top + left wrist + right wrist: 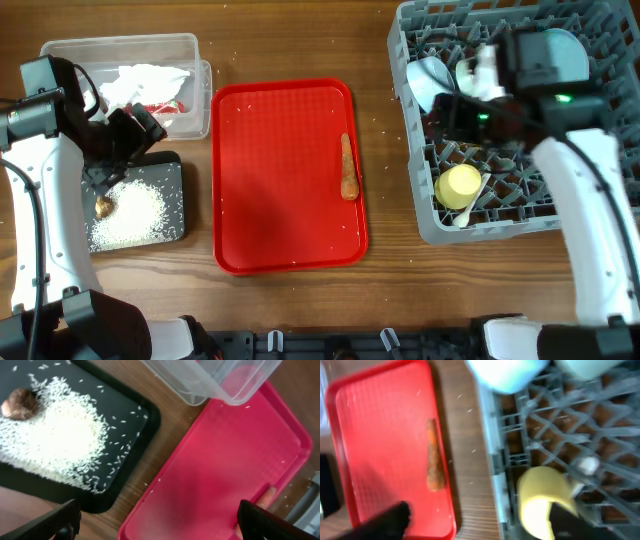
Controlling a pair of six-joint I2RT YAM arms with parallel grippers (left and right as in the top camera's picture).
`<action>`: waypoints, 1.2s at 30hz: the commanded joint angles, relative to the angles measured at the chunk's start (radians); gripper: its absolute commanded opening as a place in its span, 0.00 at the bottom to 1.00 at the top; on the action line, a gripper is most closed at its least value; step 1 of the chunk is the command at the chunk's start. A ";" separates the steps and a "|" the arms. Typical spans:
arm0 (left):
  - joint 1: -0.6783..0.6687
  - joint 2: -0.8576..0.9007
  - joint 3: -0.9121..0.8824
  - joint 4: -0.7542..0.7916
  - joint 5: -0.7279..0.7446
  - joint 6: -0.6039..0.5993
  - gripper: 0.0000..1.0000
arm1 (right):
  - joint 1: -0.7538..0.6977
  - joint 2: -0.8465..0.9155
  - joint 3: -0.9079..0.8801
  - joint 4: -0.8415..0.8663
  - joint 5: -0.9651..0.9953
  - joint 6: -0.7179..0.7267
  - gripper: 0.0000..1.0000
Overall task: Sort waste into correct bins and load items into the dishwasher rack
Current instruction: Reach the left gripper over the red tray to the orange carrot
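Note:
The clear tub [60, 52] at the back left holds a crumpled white tissue [140, 80] and a red wrapper [165, 105]. The black tray [172, 165] holds white rice [130, 215] and a brown nut scrap [103, 207]; both show in the left wrist view [60, 435] [19, 402]. A carrot stick [348, 168] lies on the red tray [280, 170]. The grey rack [430, 230] holds a yellow cup [459, 185], a white spoon [468, 213], a light-blue bowl [425, 80] and a pale-green bowl [560, 50]. I cannot see the plate. My left gripper [157, 520] is open and empty near the back of the black tray. My right gripper [480, 517] is open and empty above the rack's left edge.
Stray rice grains lie on the wood around the trays. The right arm [590, 200] reaches over the rack. The carrot stick [434, 460] and yellow cup [542, 500] show in the right wrist view.

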 commanded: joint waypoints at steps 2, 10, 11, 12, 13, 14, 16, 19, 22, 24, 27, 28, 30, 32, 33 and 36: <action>-0.058 -0.006 0.012 0.040 0.185 -0.002 0.92 | -0.175 -0.096 0.016 -0.015 0.003 0.008 1.00; -0.568 0.051 0.012 0.185 -0.097 -0.213 0.96 | -0.299 -0.116 0.016 -0.051 0.003 0.006 1.00; -0.602 0.067 0.012 0.200 -0.105 -0.227 0.97 | -0.299 -0.116 0.016 -0.053 0.003 0.004 1.00; -0.661 0.101 0.012 0.232 -0.115 -0.245 0.97 | -0.299 -0.116 0.016 -0.056 0.003 0.004 1.00; -0.703 0.134 0.012 0.259 -0.118 -0.257 0.98 | -0.299 -0.116 0.016 -0.059 0.003 0.004 1.00; -0.733 0.166 0.012 0.285 -0.119 -0.262 0.98 | -0.299 -0.116 0.016 -0.061 0.003 0.003 1.00; -0.784 0.233 0.012 0.338 -0.119 -0.265 0.98 | -0.299 -0.116 0.016 -0.064 0.003 0.001 1.00; -0.850 0.371 0.012 0.425 -0.118 -0.266 0.98 | -0.299 -0.116 0.016 -0.074 0.003 -0.020 1.00; -0.887 0.438 0.012 0.460 -0.119 -0.265 0.97 | -0.299 -0.116 0.016 -0.083 0.019 -0.026 1.00; -0.917 0.457 0.012 0.478 -0.144 -0.254 0.97 | -0.299 -0.116 0.016 -0.086 0.019 -0.026 1.00; -0.972 0.464 0.012 0.480 -0.272 -0.252 0.98 | -0.299 -0.115 0.016 -0.086 0.019 -0.026 1.00; -0.988 0.465 0.012 0.478 -0.301 -0.226 0.98 | -0.299 -0.115 0.016 -0.087 0.019 -0.026 1.00; -1.006 0.470 0.012 0.466 -0.346 -0.204 0.96 | -0.299 -0.115 0.016 -0.090 0.019 -0.026 1.00; -1.012 0.477 0.012 0.441 -0.388 -0.204 0.95 | -0.299 -0.115 0.016 -0.095 0.019 -0.026 1.00; -1.012 0.482 0.012 0.430 -0.395 -0.204 0.94 | -0.299 -0.115 0.016 -0.096 0.019 -0.026 1.00; -1.000 0.497 0.012 0.416 -0.411 -0.204 0.93 | -0.299 -0.116 0.016 -0.098 0.023 -0.035 1.00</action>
